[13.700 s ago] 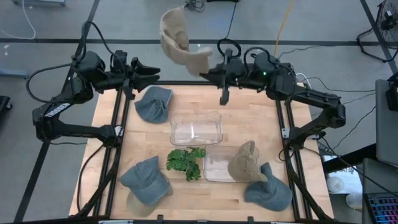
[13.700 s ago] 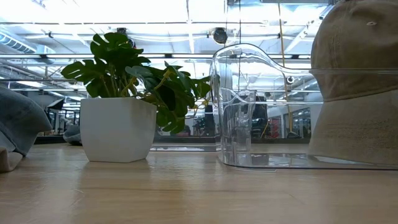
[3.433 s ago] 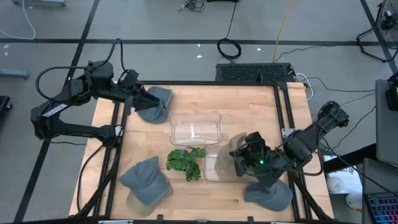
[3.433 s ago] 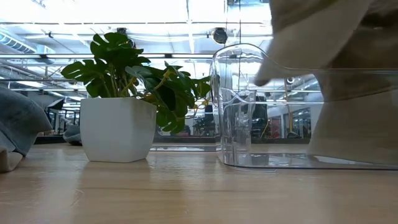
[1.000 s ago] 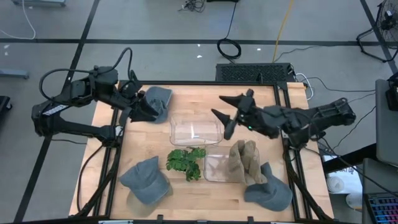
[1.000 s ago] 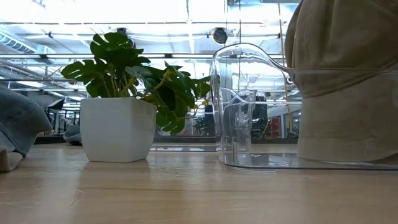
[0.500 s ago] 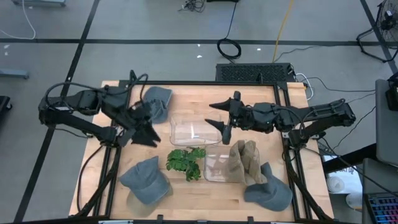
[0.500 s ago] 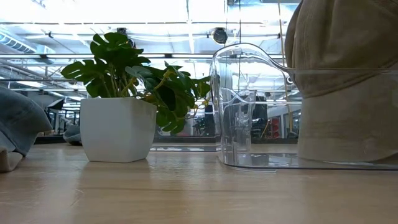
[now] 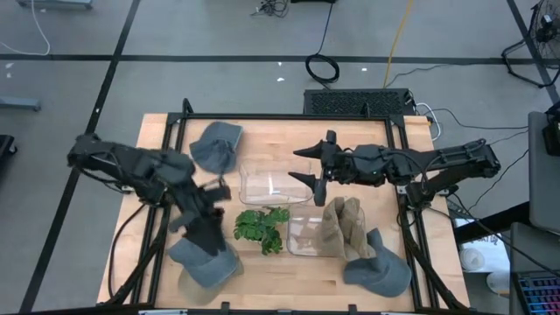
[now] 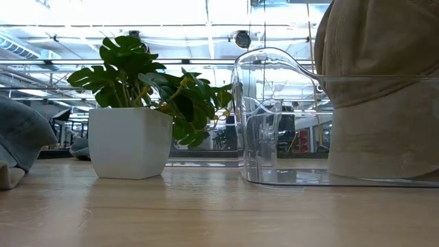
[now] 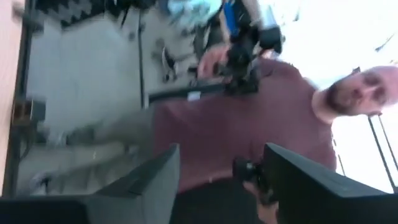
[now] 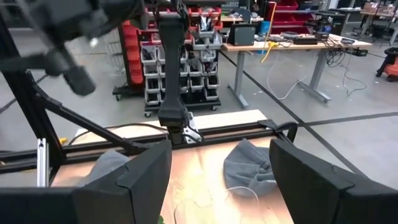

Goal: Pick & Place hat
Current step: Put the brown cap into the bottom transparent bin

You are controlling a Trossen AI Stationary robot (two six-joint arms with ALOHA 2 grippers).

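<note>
A grey-blue hat (image 9: 207, 265) lies on a tan hat at the near left. My left gripper (image 9: 210, 245) stands open over the hat's far side, and its wrist view (image 11: 221, 152) looks past the table into the room. A second grey hat (image 9: 216, 144) lies at the far left and a third (image 9: 378, 272) at the near right. Tan hats (image 9: 341, 226) stand in the nearer clear bin (image 9: 299, 234), seen also in the low view (image 10: 384, 89). My right gripper (image 9: 296, 164) hangs open at the right end of the farther clear bin (image 9: 275, 182).
A potted plant (image 9: 261, 227) stands mid-table just left of the nearer bin, its white pot (image 10: 129, 143) close to the low camera. Black frame rails (image 9: 166, 188) run along both table sides. A person in a maroon shirt (image 11: 249, 118) stands beyond the table.
My left arm has swung from the far-left grey hat toward the table's near edge and now stands over the near-left hat. My right gripper has drifted a little toward the table's near edge. The tan hat it held is now in the nearer clear bin.
</note>
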